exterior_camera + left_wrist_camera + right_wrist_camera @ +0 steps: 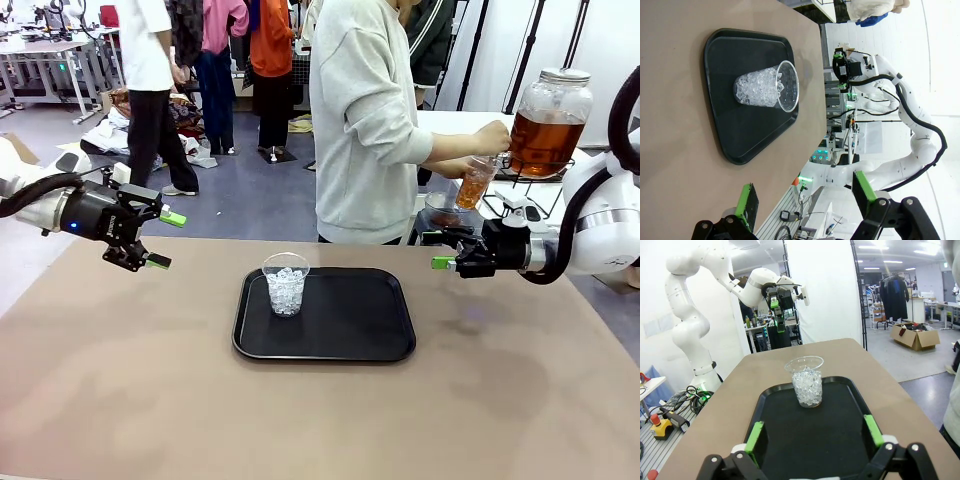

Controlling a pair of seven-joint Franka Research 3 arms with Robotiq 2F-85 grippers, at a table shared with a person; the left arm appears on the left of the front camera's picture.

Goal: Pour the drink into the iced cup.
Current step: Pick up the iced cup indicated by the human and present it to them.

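Note:
A clear cup full of ice (286, 284) stands upright on the left part of a black tray (350, 335) in the middle of the table. At the far right, a person's hand holds a second clear cup of amber drink (475, 183) under the tap of a glass dispenser (548, 120) holding the same liquid. My left gripper (165, 239) hovers open to the left of the tray. My right gripper (440, 250) is open above the table, just right of the tray. The iced cup (767, 91) lies well ahead of the left fingers (746, 197). It also stands beyond the right gripper (813, 429), iced cup (807, 382).
The person in a grey sweatshirt (365, 120) stands at the far edge, turned toward a side table with the dispenser on a wire stand. Brown tabletop (300, 420) stretches bare in front of the tray. Other people stand farther back in the room.

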